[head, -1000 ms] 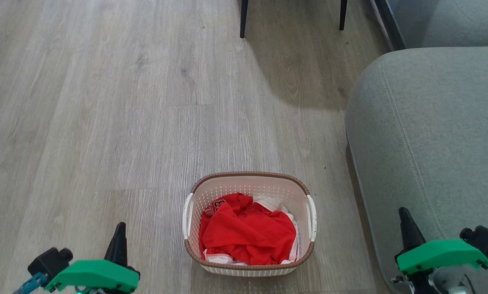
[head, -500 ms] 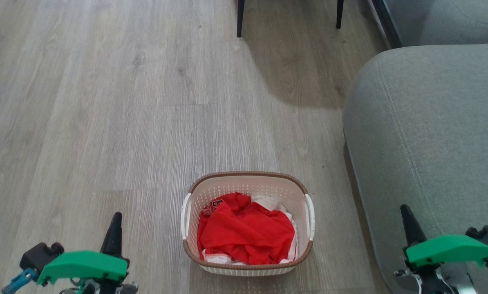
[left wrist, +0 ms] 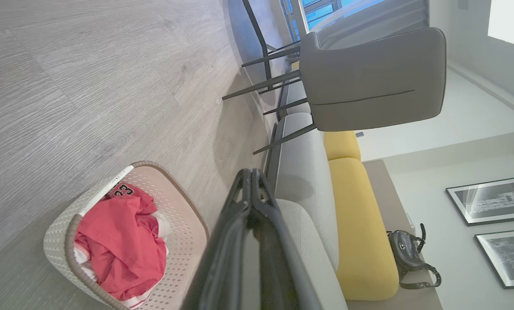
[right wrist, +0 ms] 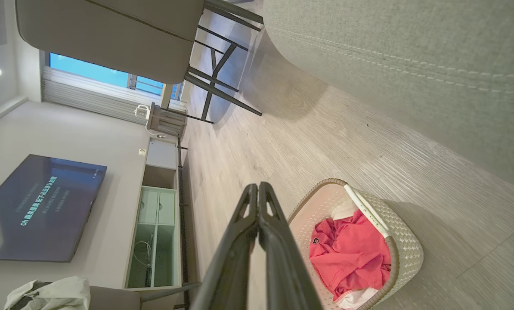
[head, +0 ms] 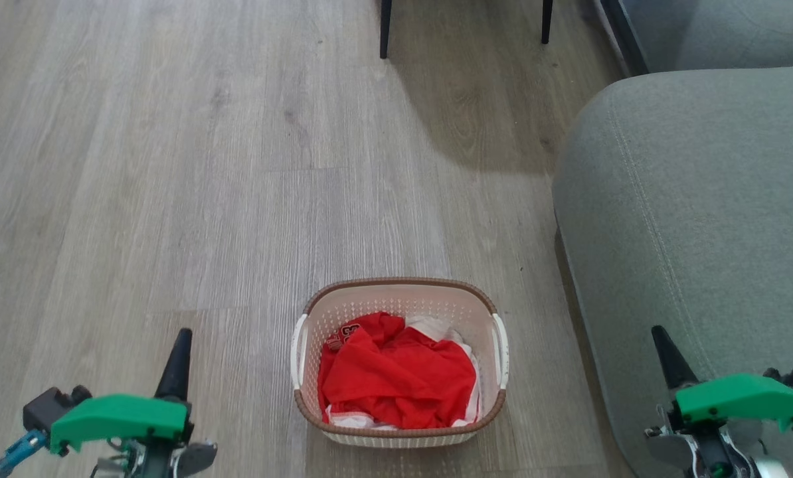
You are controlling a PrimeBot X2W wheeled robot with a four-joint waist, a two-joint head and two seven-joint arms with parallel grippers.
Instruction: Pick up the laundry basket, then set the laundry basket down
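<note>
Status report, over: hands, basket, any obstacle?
Left hand, right hand shut, holding nothing. Laundry basket on the floor between them, untouched. Grey sofa close beside the right hand.

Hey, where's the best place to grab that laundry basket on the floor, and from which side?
Likely the white handles on the laundry basket: left gripper to the left handle, right gripper to the right handle, each from outside. It sits upright, handles at rim height.

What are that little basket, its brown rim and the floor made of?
The laundry basket looks like matte cream moulded plastic, with rows of even holes. Its brown rim seems plastic with a woven texture, though it could be wicker. The floor looks like matte wood-grain planks, perhaps laminate.
</note>
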